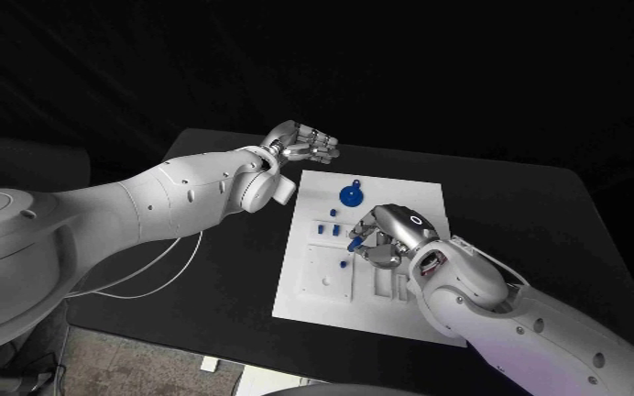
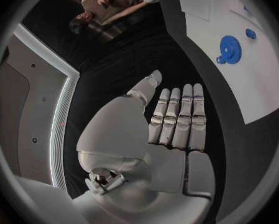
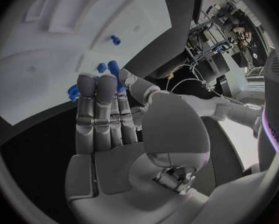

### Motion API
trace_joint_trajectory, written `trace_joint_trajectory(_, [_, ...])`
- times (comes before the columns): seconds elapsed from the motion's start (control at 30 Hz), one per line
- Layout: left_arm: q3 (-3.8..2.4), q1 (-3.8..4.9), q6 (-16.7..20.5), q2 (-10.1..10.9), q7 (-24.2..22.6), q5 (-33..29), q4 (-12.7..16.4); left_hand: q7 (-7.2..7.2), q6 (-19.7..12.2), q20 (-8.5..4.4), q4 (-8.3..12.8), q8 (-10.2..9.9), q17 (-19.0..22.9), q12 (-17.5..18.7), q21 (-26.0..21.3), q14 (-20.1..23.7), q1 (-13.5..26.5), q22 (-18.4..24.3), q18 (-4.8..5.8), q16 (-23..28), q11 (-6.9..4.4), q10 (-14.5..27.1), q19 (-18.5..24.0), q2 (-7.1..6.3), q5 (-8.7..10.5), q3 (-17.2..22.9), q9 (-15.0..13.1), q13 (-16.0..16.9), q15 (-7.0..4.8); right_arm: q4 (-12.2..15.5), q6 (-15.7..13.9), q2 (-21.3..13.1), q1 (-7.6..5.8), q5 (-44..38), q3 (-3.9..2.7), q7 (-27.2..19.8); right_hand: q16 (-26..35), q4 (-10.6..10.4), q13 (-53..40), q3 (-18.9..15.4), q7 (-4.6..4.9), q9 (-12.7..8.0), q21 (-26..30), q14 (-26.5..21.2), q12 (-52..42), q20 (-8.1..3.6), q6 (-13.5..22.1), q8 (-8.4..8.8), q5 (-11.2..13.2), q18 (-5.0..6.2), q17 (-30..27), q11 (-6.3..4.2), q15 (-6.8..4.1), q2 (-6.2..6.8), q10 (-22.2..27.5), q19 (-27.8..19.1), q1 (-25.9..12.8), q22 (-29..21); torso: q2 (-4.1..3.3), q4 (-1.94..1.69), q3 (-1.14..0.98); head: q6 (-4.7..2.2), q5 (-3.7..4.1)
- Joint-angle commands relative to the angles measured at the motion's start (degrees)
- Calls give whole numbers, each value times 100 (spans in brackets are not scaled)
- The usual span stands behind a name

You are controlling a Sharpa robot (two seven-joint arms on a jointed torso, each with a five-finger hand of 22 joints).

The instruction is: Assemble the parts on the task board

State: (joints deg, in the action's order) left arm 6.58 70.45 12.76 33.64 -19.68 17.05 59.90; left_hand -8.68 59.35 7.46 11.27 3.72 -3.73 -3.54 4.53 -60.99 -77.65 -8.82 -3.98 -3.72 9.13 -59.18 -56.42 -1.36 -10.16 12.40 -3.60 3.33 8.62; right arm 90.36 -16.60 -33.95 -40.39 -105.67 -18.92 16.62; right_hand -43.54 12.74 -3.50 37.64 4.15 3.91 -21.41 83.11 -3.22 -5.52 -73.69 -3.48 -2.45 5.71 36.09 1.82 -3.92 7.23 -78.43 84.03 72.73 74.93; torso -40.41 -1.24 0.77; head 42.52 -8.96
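Note:
The white task board (image 1: 311, 277) lies in the middle of the table. A blue gear (image 1: 350, 196) sits near its far edge, with a small blue part (image 1: 355, 181) just behind it. Two small blue pegs (image 1: 322, 227) stand left of centre. My right hand (image 1: 394, 236) hovers over the board's middle and pinches a blue part (image 3: 114, 70) between its thumb and fingertips. My left hand (image 1: 302, 144) is raised beyond the board's far left corner, with its fingers (image 2: 178, 117) straight and holding nothing. The left wrist view also takes in the gear (image 2: 229, 47) and the board (image 2: 257, 89).
The black table (image 1: 212, 258) surrounds the board on all sides. A white cable (image 1: 158, 277) loops from my left arm over the table's left part. Another blue peg (image 3: 116, 40) stands on the board ahead of my right hand.

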Motion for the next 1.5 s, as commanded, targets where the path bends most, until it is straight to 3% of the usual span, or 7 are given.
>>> trace_joint_trajectory(0.03, [-5,6,-39,-26,-58,-17,4,2,-42,19,-5,-13,8,-10,20,23,-24,5,-47,27,-3,32,-3,31,-22,-28,1,-3,7,20,-89,72,28,-178,63,-190,38,25,-12,5,5,13,27,12,-24,-19,-12,-20,-31,43,8,-106,-43,-55,-121,217,6,191,-3,-10,-4,22,-59])
trace_joint_trajectory(0.3, [-5,5,-48,-63,-59,-18,-6,2,-42,19,-5,-13,8,-10,20,23,-24,5,-47,27,-3,32,-3,31,-22,-28,1,-3,7,-36,-163,317,114,-413,343,-291,41,45,-11,9,4,13,33,15,-23,-20,-17,-20,-31,46,12,-105,-42,-61,-121,219,3,194,-3,-3,1,81,-133])
trace_joint_trajectory(0.77, [-4,4,-60,-82,-56,-18,-8,2,-42,19,-5,-13,8,-10,20,23,-24,5,-47,27,-3,32,-3,31,-22,-28,1,-3,7,-232,-175,473,166,-612,637,-310,41,75,-11,13,2,13,11,17,-23,-20,-22,-20,-31,48,22,-105,-43,-67,-126,222,-4,204,-1,-2,0,128,-178])
trace_joint_trajectory(1.0, [-4,4,-62,-78,-55,-18,-8,2,-42,19,-5,-13,8,-10,20,23,-24,5,-47,27,-3,32,-3,31,-22,-28,1,-3,7,-302,-169,492,172,-696,688,-280,41,75,-11,13,2,13,11,17,-23,-20,-22,-20,-31,48,22,-105,-43,-67,-126,222,-4,204,1,-1,-3,144,-183])
trace_joint_trajectory(1.5, [-4,4,-69,-76,-50,-18,-6,-1,-49,21,-14,-12,8,-10,25,28,-13,36,-47,27,-2,36,-5,38,-19,-36,1,-2,10,-404,-302,543,183,-891,715,-87,38,100,-12,25,0,12,-22,18,-24,-20,-28,-20,-31,47,35,-105,-44,-68,-132,221,-9,215,0,-3,-3,150,-184])
